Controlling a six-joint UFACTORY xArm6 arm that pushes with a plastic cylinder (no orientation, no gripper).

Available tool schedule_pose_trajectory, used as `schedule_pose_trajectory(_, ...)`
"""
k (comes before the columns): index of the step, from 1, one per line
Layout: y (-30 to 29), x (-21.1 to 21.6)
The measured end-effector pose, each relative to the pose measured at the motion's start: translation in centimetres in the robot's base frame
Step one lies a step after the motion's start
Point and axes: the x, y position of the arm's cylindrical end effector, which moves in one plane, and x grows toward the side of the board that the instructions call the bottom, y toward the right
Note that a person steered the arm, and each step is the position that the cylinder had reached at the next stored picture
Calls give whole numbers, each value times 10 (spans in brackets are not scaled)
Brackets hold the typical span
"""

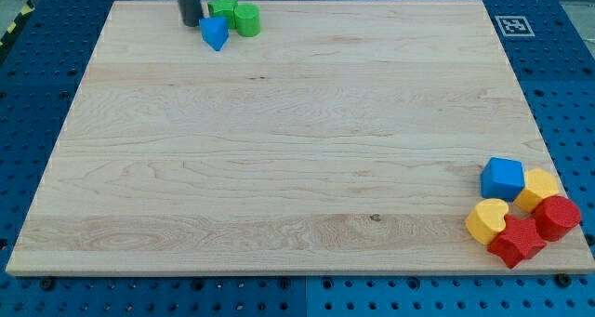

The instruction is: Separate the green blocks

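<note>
Red star [515, 241] and its cluster sit idle at the bench's [279, 168] bottom right, while my tip [191, 23], an end effector without jaws, stands left of the touching green star [222, 6] and green cylinder [246, 19], beside the blue block [214, 33], seemingly lining up a wedge.

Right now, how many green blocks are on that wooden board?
2, both near the view's top edge: a green star block and a green cylinder block touching on its right. My tip sits just left of them. None seem hidden.
</note>
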Motion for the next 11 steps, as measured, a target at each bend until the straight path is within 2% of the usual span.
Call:
schedule_pose_trajectory(2, -4, -25)
schedule_pose_trajectory(4, 31, -6)
schedule_pose_trajectory(8, 55, -24)
schedule_pose_trajectory(11, 126, -14)
